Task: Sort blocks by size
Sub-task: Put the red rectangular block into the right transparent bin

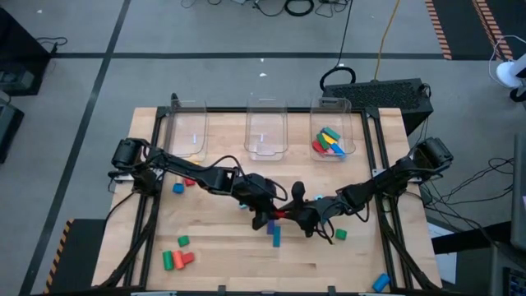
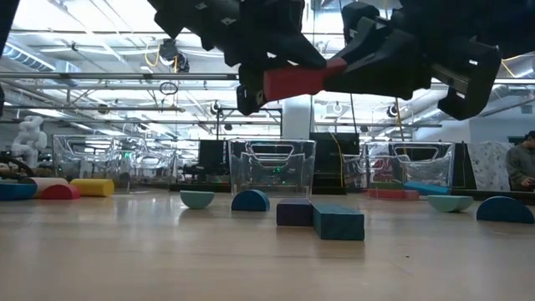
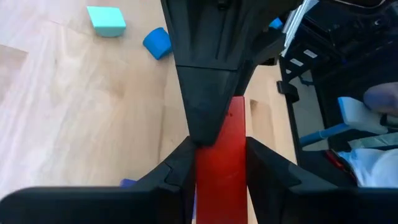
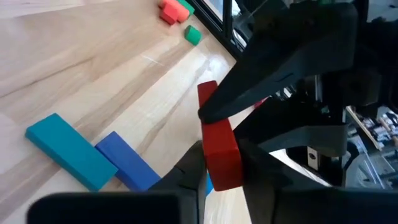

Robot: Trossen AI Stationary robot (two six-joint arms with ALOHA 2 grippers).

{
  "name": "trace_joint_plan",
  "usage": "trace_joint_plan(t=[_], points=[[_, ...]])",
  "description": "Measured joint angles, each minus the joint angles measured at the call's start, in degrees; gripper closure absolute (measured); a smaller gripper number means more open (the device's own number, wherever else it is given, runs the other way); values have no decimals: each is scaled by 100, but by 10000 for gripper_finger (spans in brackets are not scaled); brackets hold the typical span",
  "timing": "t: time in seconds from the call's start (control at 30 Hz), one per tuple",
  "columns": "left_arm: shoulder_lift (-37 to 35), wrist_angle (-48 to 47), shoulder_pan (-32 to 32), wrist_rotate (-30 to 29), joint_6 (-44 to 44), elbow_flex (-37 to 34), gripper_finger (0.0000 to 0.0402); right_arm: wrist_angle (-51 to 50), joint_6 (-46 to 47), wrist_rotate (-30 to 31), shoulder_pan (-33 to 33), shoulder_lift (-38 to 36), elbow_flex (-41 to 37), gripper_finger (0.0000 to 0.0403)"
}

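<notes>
Above mid-counter [image 1: 214, 263], the left claw [image 1: 275, 215] and right claw [image 1: 289, 215] meet, each clamped on an end of the red bar [image 2: 294, 82]; it hangs above the blue bars [image 2: 338, 222].

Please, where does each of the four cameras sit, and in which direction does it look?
High: above, facing down at a slant; both arms meet over the table.
Low: at tabletop height, facing the bins; both grippers hang overhead.
Left wrist: on the left arm, past the left gripper.
Right wrist: on the right arm, past the right gripper.
Shared: all four show the red bar, gripped from both ends.
</notes>
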Motion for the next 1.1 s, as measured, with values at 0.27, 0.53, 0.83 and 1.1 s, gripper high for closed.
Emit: trace_joint_plan(t=[0.27,0.53,0.83,1.1], points=[[-24,-290,170,-29,96,7,239,-138,659,876,4,-69,-4,363],[-479,-1431,321,-775,248,5,233,-1330,1602,1915,-4,-776,0,363],[-977,-1777,39,-2147,547,15,231,-3312,3224,3539,-441,-2273,0,363],[-849,-1895,-211,-2297,833,1,231,-5044,5176,2386,-2125,-3422,0,360]])
